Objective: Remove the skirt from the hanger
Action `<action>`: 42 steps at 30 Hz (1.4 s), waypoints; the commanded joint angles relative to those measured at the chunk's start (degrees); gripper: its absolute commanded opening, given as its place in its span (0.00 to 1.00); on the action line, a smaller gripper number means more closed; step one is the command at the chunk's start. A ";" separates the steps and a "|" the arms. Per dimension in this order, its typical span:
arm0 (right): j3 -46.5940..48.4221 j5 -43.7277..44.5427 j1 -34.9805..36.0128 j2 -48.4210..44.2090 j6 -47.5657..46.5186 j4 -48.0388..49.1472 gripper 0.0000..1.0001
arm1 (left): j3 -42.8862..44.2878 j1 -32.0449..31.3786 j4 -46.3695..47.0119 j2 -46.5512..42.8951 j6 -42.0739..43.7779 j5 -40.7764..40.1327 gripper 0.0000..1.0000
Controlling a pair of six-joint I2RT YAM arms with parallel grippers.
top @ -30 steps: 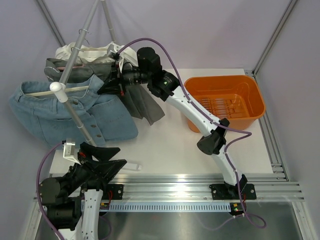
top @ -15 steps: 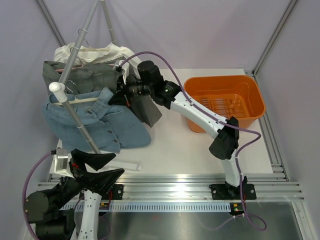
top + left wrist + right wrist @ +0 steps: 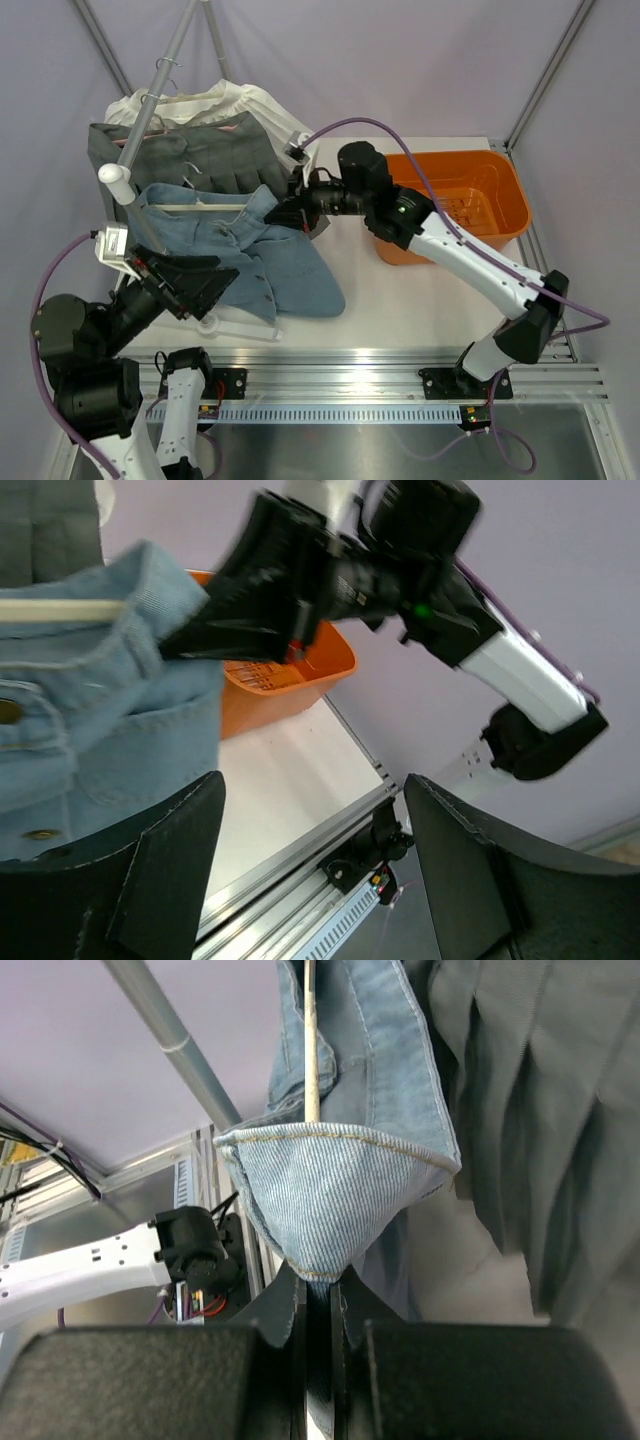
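Top view: rail (image 3: 148, 105) runs over the table's (image 3: 400, 300) 10 o'clock corner. Two garments hang along it. Ruffled garment (image 3: 215, 100) is farthest toward 12, pleated garment (image 3: 200, 155) is in front of it, and denim skirt (image 3: 260, 255) is nearest, on hanger (image 3: 195, 207), off the rail. Tub (image 3: 512, 205) sits at the table's 2 o'clock, apart from the skirt. Right gripper (image 3: 288, 208) lies between them, pinching the skirt's 3 o'clock edge. Left gripper (image 3: 215, 283) is at its 7 o'clock.

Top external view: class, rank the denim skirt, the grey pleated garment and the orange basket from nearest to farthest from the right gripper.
1. Denim skirt: its corner is pinched in the right gripper, to the gripper's left.
2. Grey pleated garment: hangs just behind the gripper, on the rack.
3. Orange basket: on the table, off to the right.
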 commanded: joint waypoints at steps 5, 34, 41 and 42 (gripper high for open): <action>-12.77 6.62 -0.67 -15.75 3.45 3.17 0.00 | 16.49 7.65 1.85 10.55 -6.01 4.57 0.71; -15.15 11.18 -0.84 -29.91 0.30 -12.47 0.00 | 4.14 17.88 35.09 10.91 -20.98 -8.77 0.81; -15.85 10.40 -2.86 -30.35 -0.33 -10.99 0.00 | 18.72 -0.39 15.59 19.61 -4.30 -8.42 0.99; -16.11 10.49 -2.95 -30.44 -0.32 -10.90 0.00 | 19.43 -3.20 14.87 20.22 -3.22 -8.34 0.99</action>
